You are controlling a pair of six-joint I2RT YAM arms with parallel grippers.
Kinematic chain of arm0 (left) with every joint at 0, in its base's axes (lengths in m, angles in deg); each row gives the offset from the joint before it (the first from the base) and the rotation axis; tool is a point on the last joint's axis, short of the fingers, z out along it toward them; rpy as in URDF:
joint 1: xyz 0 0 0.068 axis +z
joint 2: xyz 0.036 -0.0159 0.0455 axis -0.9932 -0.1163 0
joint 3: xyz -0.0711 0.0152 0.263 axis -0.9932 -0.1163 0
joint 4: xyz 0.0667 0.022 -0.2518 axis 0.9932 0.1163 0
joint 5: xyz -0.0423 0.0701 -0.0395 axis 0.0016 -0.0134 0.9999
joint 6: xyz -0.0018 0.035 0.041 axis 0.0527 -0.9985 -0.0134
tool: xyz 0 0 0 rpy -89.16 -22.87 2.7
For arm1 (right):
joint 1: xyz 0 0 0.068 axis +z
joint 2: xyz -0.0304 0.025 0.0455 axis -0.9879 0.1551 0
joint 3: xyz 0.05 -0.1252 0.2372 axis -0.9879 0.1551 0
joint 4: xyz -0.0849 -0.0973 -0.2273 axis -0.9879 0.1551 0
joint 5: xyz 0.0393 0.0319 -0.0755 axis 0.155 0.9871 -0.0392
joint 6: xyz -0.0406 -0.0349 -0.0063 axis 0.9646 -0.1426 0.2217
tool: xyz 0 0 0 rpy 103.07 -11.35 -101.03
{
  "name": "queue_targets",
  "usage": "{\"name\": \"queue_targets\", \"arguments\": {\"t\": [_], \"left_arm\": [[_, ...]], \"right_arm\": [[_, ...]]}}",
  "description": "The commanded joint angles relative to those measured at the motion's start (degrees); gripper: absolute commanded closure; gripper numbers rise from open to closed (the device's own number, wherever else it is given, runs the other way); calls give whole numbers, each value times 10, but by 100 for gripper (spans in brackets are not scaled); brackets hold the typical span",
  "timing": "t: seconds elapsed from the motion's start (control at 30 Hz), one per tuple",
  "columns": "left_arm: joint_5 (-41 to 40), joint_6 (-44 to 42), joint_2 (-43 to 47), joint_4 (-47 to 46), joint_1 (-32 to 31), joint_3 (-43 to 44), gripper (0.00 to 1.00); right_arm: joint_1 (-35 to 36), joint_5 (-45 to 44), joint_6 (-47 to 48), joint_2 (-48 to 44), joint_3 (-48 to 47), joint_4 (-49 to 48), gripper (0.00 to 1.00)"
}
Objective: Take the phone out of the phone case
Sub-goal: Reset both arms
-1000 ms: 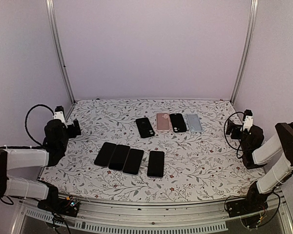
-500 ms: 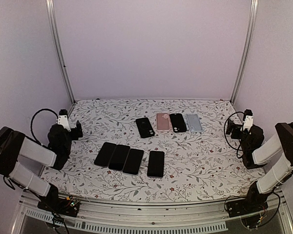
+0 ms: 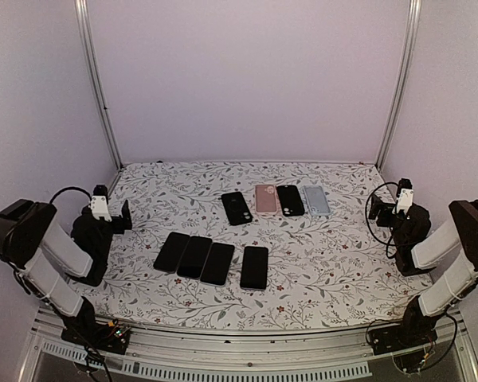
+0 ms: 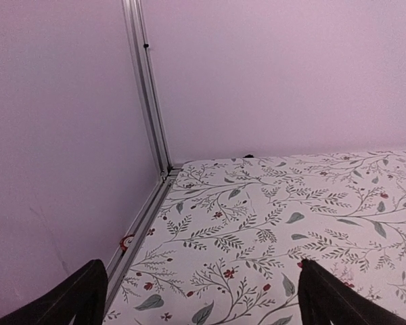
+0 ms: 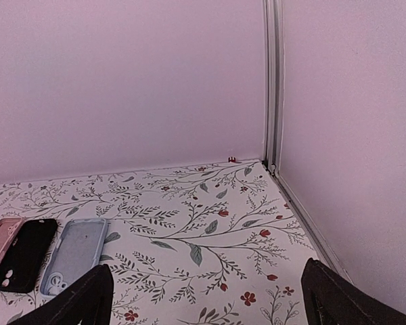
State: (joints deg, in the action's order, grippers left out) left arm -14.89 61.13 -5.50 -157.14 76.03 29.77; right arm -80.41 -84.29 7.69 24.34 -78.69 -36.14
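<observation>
Top external view shows four cases (image 3: 276,200) in a far row, four phones (image 3: 211,262) in a near row, apart from them. Every phone seems to lie bare, fitting a finished job or one between cycles. Left gripper (image 4: 196,298) and right gripper (image 5: 206,298) sit at the table's (image 3: 334,263) edges, fingers apart, holding nothing.

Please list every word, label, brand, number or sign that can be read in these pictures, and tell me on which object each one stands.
None can be read.
Phones in the near row: dark faces, no text visible.
Cases in the far row: no brand or label visible.
Floral tablecloth: only leaves and flowers, no writing.
Small red mark by the left rail: too small to read.
</observation>
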Motion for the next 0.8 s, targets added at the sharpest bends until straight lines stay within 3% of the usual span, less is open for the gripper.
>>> {"name": "queue_targets", "arguments": {"t": [0.0,0.07,0.77], "left_arm": [[87,3,-1,24,26,40,1],[91,20,8,70,36,56,1],[101,24,5,67,43,57,1]], "right_arm": [[-2,0,2,1,-4,-15,1],[-3,0,2,1,-5,-15,1],[-3,1,2,2,-5,-14,1]]}}
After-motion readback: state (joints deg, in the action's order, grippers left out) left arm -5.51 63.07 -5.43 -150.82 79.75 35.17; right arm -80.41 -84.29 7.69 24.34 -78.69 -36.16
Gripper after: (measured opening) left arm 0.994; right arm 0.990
